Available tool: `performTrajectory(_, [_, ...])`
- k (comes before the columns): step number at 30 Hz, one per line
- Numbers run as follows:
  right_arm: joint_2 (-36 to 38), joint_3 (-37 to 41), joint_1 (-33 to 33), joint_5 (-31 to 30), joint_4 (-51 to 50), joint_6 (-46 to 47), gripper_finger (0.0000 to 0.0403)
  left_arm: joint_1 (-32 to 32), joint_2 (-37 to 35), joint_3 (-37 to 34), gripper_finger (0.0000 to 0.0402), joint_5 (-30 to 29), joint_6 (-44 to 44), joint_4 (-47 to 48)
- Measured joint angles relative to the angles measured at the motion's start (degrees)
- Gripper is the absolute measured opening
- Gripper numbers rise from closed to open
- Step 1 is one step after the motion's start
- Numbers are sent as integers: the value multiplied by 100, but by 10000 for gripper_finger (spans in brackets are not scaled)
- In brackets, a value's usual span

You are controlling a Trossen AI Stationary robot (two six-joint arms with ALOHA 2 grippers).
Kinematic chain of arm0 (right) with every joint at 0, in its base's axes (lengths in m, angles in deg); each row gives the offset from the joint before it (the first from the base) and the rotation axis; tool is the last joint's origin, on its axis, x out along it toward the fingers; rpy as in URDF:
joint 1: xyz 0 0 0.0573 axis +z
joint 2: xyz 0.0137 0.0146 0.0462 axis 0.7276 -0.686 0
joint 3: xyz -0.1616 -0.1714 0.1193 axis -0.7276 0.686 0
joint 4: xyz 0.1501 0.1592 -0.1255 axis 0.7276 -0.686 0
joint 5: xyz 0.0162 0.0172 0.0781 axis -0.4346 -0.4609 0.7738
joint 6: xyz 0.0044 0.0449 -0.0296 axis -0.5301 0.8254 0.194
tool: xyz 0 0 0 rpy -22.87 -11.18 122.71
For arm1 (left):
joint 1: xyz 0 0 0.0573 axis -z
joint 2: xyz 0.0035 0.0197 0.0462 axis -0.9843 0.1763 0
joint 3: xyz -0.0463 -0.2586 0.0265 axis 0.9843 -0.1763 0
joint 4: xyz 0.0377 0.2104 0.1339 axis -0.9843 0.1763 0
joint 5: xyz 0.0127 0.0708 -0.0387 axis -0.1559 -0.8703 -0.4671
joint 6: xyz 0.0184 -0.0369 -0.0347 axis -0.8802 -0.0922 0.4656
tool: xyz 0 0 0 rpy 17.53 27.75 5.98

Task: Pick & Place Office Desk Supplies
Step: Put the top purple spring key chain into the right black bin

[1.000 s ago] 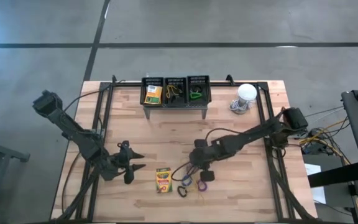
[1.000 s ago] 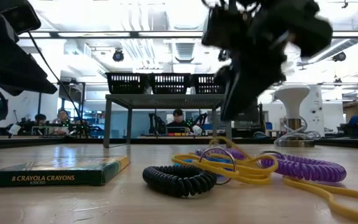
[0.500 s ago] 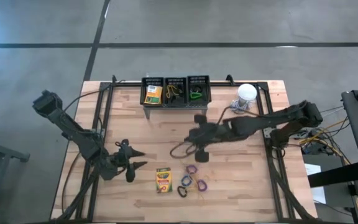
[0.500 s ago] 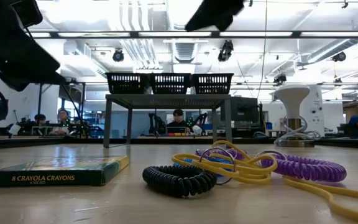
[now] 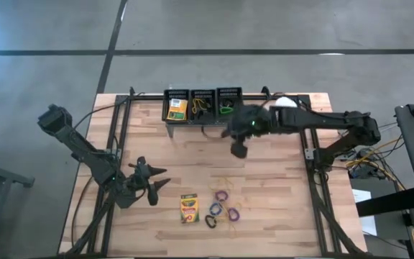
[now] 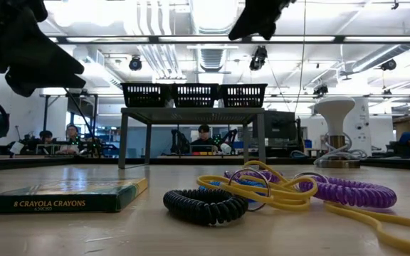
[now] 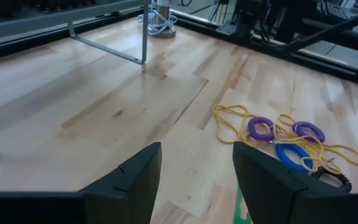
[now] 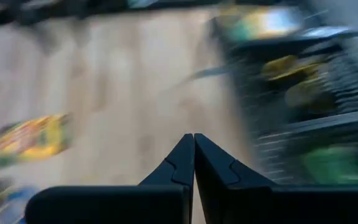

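Note:
A yellow-and-green crayon box point(image 5: 189, 207) point(image 6: 62, 197) lies flat on the table. Beside it sit purple loops point(image 7: 260, 129), a blue one point(image 7: 291, 154) and a black one point(image 6: 205, 205), tangled with thin yellow rubber bands point(image 7: 229, 118) point(image 5: 223, 210). My right gripper point(image 5: 239, 149) point(image 8: 194, 142) is shut, high above the table just in front of the basket stand point(image 5: 203, 108). Nothing shows between its fingertips. My left gripper point(image 5: 153, 188) point(image 7: 196, 163) is open and hovers left of the crayon box.
The grey stand carries three black baskets: a crayon box point(image 5: 177, 108) in the left one, yellow bands point(image 5: 202, 106) in the middle one, a green loop point(image 5: 226, 109) in the right one. A white dome point(image 5: 284, 105) stands at the far right. Bare wood lies between stand and loops.
My right gripper has risen from the pile of loops and travelled toward the table's far edge, ending in front of the basket stand. It has left the low view except for its dark underside at the top. The crayon box and loops on the table lie as before.

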Motion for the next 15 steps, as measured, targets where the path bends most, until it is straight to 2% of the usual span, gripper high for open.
performTrajectory(4, [-15,608,430,581,365,433,11,0,0,0,204,1,2,-13])
performTrajectory(9, [-55,1545,1080,598,1225,1326,44,0,0,0,204,8,2,-13])
performTrajectory(15, [-584,2603,1722,558,3161,1986,103,0,2,-4,204,110,1,-44])
